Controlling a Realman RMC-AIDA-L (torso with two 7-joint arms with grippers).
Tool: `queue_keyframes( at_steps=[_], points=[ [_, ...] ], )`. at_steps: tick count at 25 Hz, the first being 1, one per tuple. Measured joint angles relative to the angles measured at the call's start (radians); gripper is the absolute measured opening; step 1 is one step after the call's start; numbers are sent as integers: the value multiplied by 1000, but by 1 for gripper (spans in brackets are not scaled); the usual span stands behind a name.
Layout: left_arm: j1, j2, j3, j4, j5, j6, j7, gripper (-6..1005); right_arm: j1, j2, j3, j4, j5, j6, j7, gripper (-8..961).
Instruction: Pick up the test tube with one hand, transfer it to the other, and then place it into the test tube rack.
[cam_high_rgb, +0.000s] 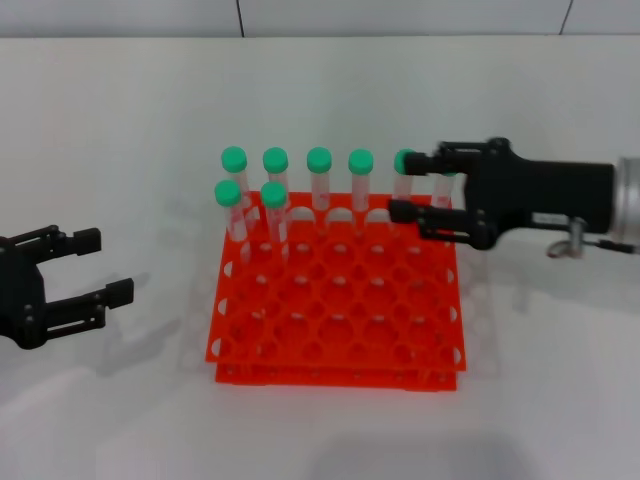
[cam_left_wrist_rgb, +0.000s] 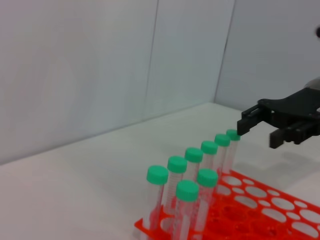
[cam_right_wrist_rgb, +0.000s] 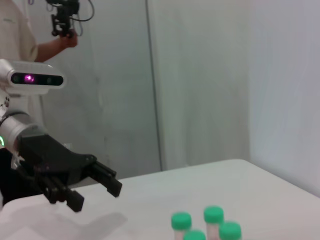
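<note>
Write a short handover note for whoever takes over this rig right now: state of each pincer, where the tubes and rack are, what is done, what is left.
Right pincer: open, at the far right corner of the test tube rack, fingers near the end test tube in the back row; not closed on it.
Left pincer: open, empty, hanging off the rack's left side.
Other green-capped tubes stand upright in the rack's far rows.
Done: tube placed in the rack and released.
Left: draw the right pincer back from the rack.
</note>
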Motion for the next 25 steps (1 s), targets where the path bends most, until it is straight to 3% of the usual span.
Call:
queue_keyframes(
  at_steps=[3,8,13,25],
  points=[
    [-19,2,1,-1,30,2,-3,749,-50,-6,27,8,0,-24,-40,537],
    [-42,12,1,-15,56,9,-3,750,-70,-29,51,83,-1,-72,-71,644],
    [-70,28,-1,-60,68,27,3,750,-68,-38,54,156,-3,-102,-114,849],
    [-102,25,5,-68,123,36,-5,750,-73,-37,51,168,-25,-110,-129,850]
  ],
)
